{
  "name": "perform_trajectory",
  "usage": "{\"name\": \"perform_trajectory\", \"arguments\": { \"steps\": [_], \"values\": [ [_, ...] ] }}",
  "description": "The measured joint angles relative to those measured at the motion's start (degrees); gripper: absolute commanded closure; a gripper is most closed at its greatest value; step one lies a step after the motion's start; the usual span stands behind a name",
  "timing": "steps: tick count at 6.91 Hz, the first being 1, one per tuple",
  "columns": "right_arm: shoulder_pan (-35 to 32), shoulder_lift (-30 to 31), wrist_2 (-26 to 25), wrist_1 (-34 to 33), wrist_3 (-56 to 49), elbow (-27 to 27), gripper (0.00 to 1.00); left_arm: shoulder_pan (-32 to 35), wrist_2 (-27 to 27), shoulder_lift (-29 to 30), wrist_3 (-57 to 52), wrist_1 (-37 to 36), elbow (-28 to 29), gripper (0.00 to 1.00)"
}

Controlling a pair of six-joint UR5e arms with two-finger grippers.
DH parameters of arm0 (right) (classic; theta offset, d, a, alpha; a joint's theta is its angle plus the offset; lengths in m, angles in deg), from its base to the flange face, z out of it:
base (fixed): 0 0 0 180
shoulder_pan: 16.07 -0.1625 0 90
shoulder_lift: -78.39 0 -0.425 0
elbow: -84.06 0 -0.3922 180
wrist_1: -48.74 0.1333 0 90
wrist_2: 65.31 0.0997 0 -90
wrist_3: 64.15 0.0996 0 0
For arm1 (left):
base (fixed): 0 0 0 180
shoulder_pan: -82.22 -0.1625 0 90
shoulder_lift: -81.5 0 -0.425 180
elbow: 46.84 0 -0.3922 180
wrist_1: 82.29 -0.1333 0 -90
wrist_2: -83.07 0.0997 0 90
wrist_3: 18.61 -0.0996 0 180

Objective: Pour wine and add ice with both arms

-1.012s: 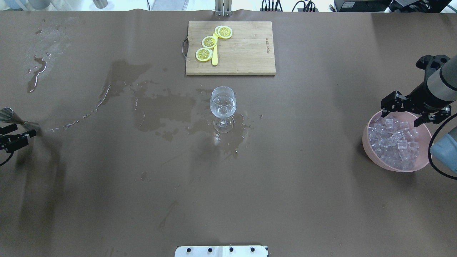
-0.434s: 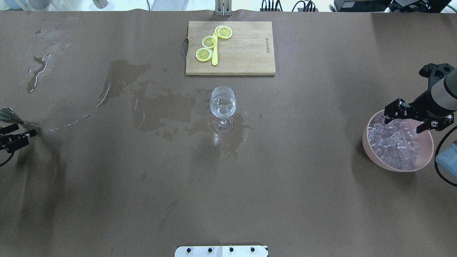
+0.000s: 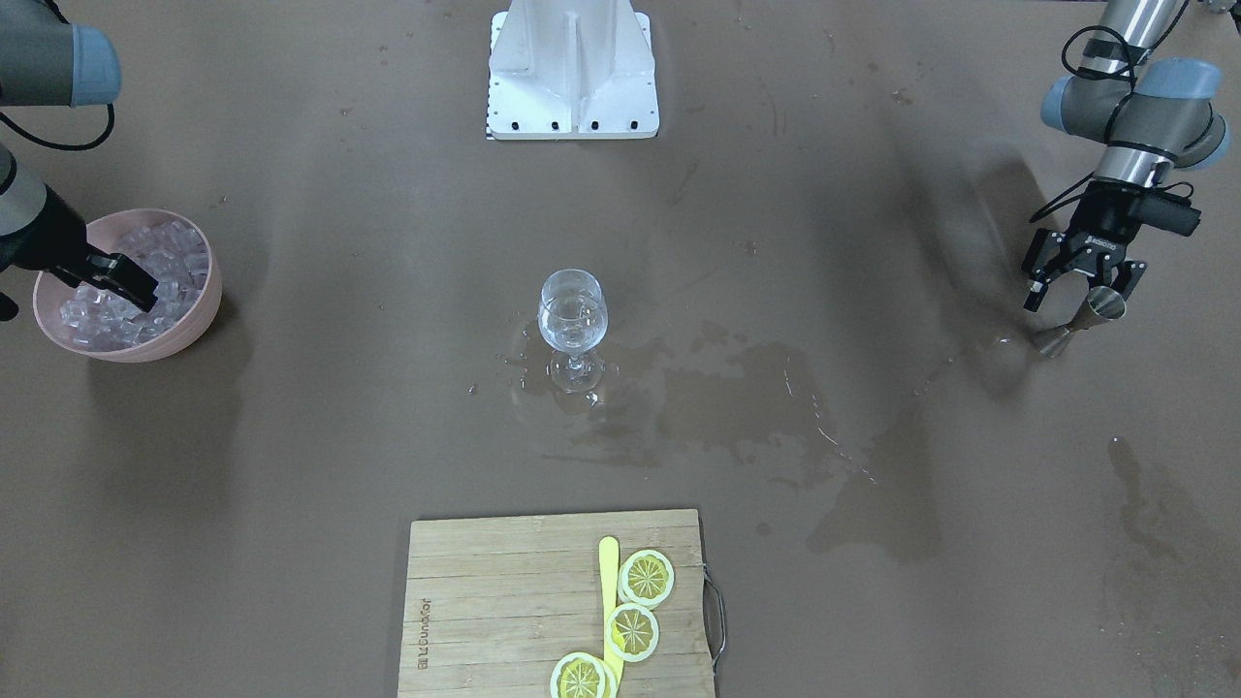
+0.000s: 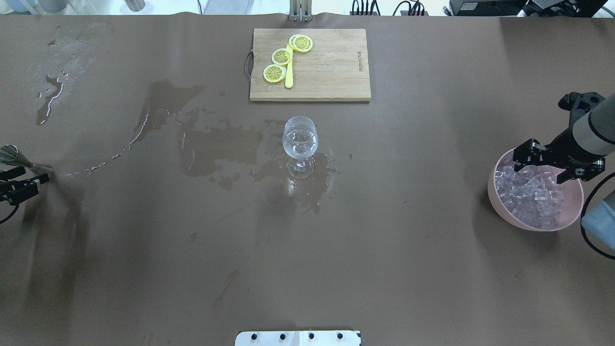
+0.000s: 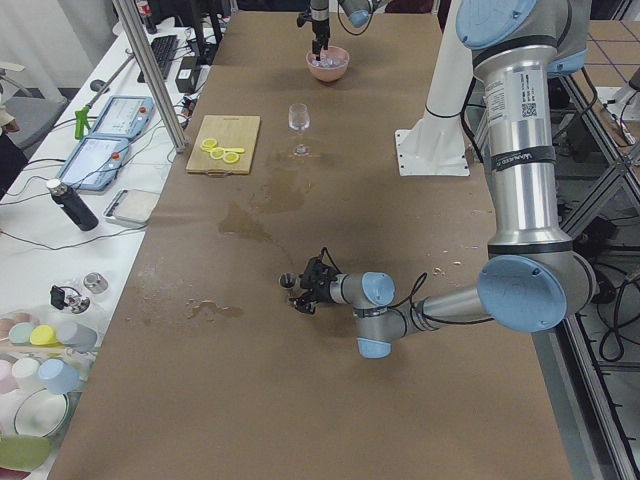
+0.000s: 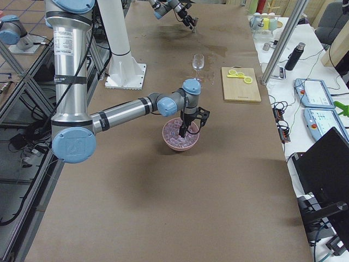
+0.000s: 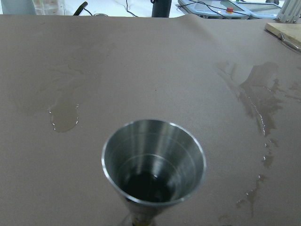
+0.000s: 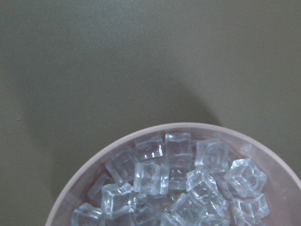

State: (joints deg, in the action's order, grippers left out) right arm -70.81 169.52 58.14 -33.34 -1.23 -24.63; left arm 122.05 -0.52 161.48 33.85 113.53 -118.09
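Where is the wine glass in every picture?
Front-facing: wine glass in the middle, cutting board below it.
Overhead: wine glass in the middle, cutting board above it.
Exterior left: wine glass top middle, right of the cutting board.
Exterior right: wine glass top middle, left of the cutting board.
Left wrist: not there.
Right wrist: not there.
Landmark: the wooden cutting board.

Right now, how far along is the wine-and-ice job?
Done: the wine glass holds clear wine, and the jigger stands on the table, looking nearly empty, by the open left gripper. In hand: the right gripper is open, fingers down among the ice cubes in the pink bowl. Left: grip a cube and drop it in the glass; none shows there yet.
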Motion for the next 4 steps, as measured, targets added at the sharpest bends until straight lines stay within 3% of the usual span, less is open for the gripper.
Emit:
{"name": "perform_trajectory", "arguments": {
  "steps": [4],
  "values": [
    [1.4,0.2,-0.9,2.2,2.0,0.6,0.05,0.6,-0.1,0.1,-0.7,0.0,-0.3,0.31]
  ]
}}
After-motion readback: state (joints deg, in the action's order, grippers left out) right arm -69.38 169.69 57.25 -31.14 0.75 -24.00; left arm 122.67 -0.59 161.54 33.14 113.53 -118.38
